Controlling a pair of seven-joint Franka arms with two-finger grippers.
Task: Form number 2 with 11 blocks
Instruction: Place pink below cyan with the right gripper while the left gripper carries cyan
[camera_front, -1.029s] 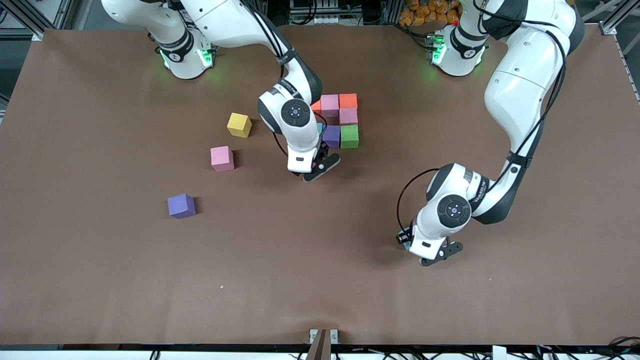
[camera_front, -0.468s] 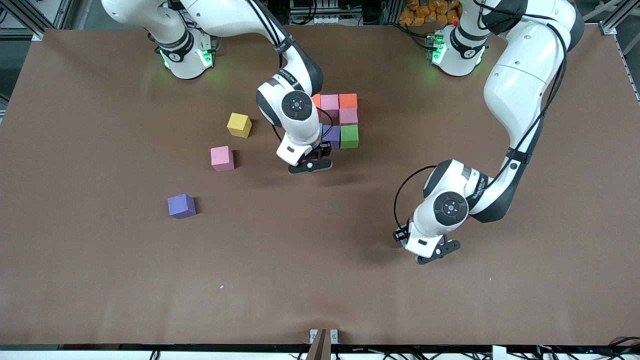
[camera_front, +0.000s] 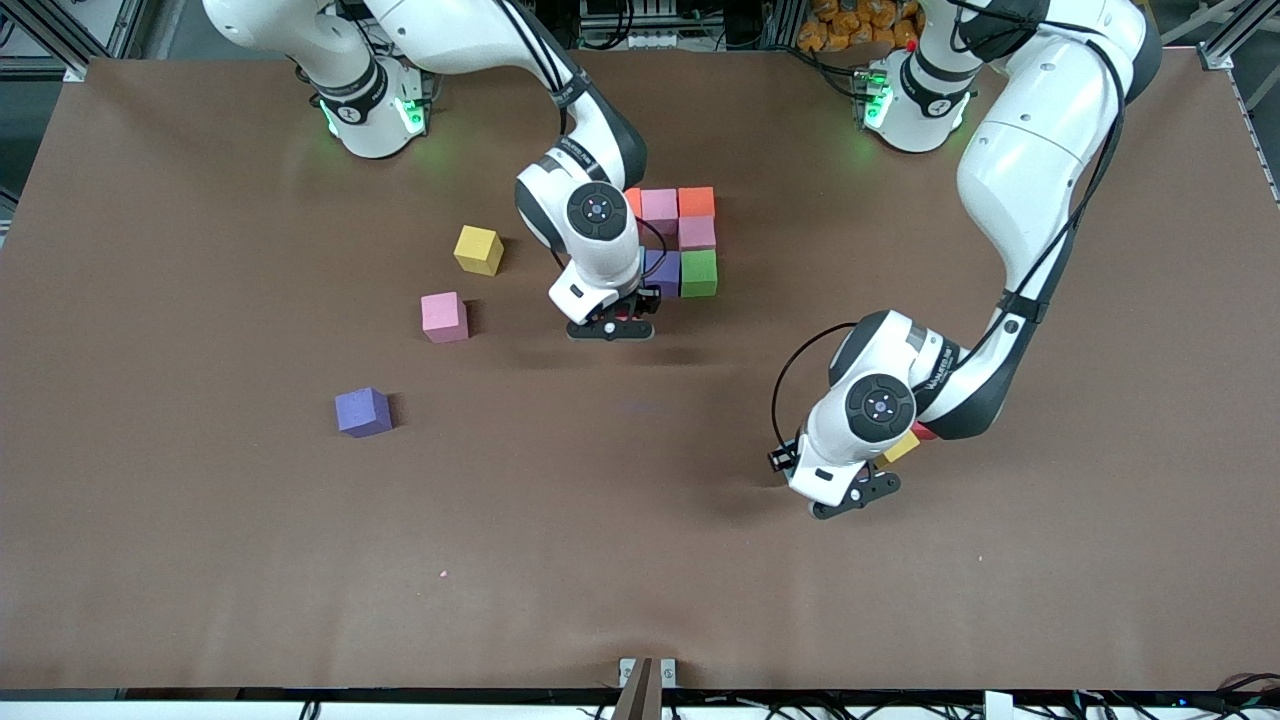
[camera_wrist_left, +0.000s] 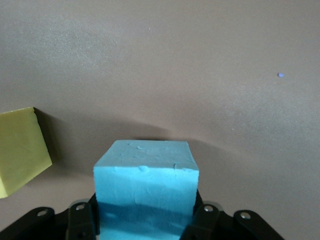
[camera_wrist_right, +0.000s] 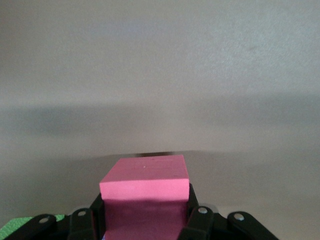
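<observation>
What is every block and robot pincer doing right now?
left pincer: shut on the light blue block, above the table.
right pincer: shut on a pink block, beside the cluster.
block cluster: flat on the table, cubes abutting, digit unfinished.
yellow block: loose, alone.
loose pink block: loose, alone.
purple block: loose, alone.
yellow block under left arm: on the table, partly hidden.

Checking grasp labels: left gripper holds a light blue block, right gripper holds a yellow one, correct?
Not quite. The left gripper does hold a light blue block, but the right gripper holds a pink block, not yellow; the right wrist view shows it.
</observation>
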